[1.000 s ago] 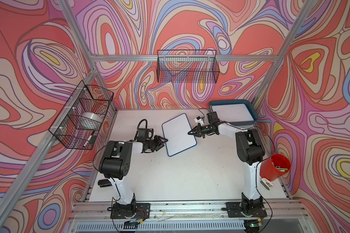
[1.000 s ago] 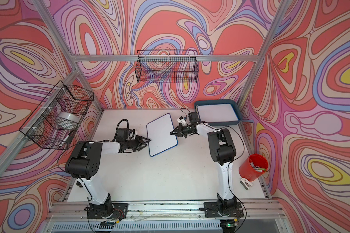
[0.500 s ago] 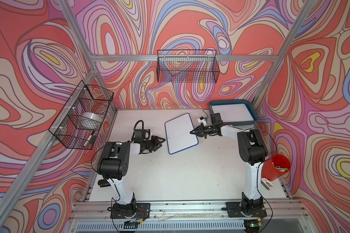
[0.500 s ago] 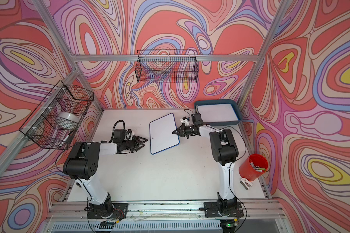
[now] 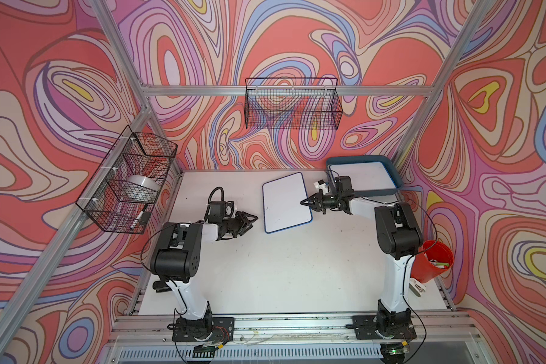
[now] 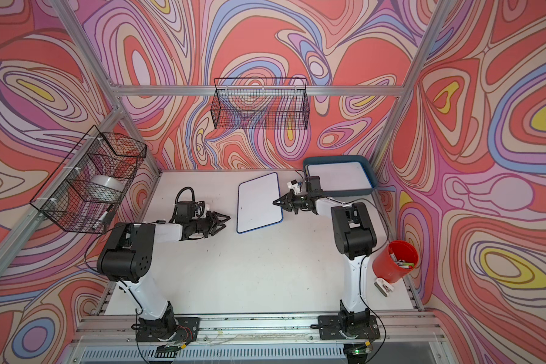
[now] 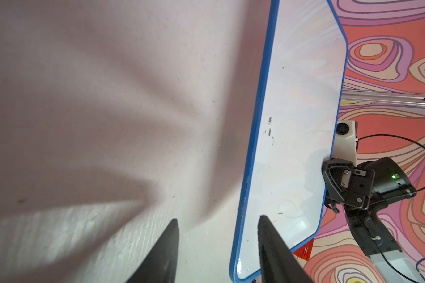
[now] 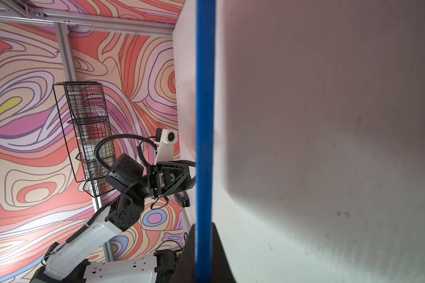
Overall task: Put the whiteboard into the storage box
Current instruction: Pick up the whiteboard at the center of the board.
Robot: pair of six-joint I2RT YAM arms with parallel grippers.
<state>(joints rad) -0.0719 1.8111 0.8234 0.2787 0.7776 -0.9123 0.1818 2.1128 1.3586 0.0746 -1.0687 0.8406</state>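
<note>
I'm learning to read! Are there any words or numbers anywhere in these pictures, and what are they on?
None can be read.
The whiteboard carries only a few small dark smudges, no letters.
Any print on the pens in the red cup is too small to tell.

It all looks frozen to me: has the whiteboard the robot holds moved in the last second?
Yes. The whiteboard, pinched at its edge by the right gripper, has shifted slightly toward the storage box, narrowing the gap between them.
</note>
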